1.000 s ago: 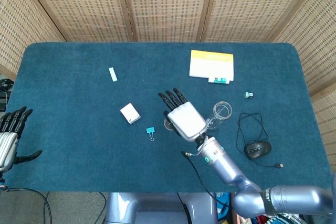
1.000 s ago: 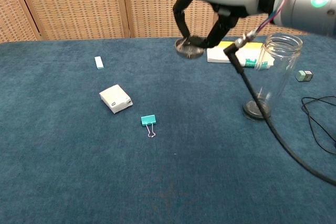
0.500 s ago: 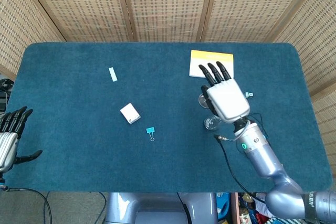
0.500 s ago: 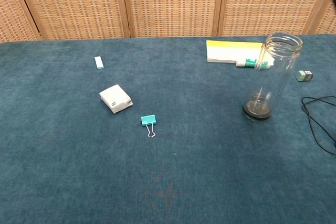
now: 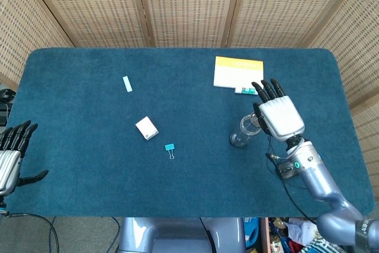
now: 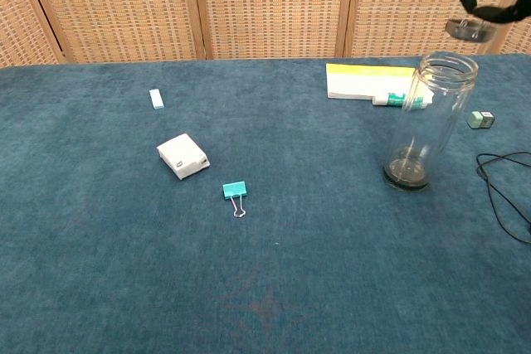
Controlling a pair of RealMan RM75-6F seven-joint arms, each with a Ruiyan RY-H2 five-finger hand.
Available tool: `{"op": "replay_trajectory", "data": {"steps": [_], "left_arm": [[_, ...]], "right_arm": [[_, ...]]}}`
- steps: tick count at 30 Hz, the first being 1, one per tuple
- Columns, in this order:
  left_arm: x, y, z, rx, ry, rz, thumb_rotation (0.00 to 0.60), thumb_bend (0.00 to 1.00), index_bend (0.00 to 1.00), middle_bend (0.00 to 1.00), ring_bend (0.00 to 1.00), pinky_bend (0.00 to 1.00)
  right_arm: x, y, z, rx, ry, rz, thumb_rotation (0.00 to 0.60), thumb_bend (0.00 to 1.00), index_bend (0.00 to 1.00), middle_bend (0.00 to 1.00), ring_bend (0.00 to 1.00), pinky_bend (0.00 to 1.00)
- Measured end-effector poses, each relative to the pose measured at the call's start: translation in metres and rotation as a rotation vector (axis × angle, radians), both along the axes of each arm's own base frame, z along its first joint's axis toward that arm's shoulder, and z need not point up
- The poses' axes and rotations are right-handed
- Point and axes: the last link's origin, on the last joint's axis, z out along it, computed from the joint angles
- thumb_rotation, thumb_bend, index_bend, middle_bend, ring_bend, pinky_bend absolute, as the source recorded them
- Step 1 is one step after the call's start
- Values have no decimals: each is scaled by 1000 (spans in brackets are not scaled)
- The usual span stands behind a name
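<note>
We've got our right hand (image 5: 278,114) pinching the small lid (image 6: 470,29) over the slippery, fragile glass jar (image 6: 429,118), left hand (image 5: 10,152) open.

Lab: felt-covered table (image 5: 77,164), wicker screens (image 5: 189,4)

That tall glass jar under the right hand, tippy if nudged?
Probably. The glass jar stands upright, tall on a narrow base, so a push near its rim would likely topple it. Clear walls suggest it is slippery and breakable. Being round, it would likely roll across the table once down.
</note>
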Motion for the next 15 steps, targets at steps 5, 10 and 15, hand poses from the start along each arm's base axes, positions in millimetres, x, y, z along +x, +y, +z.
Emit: {"op": "replay_trajectory", "data": {"steps": [5, 10, 15], "left_arm": [[0, 0, -1, -1, 1, 3, 600, 104, 0, 0, 0, 0], [0, 0, -1, -1, 1, 0, 600, 105, 0, 0, 0, 0], [-1, 0, 0, 0, -2, 4, 600, 104, 0, 0, 0, 0]], "right_arm": [[-2, 0, -14, 20, -21, -2, 600, 610, 710, 143, 0, 31], [-2, -1, -21, 27, -28, -1, 600, 610, 710, 143, 0, 54], [-1, -2, -23, 26, -37, -7, 600, 611, 710, 143, 0, 57]]}}
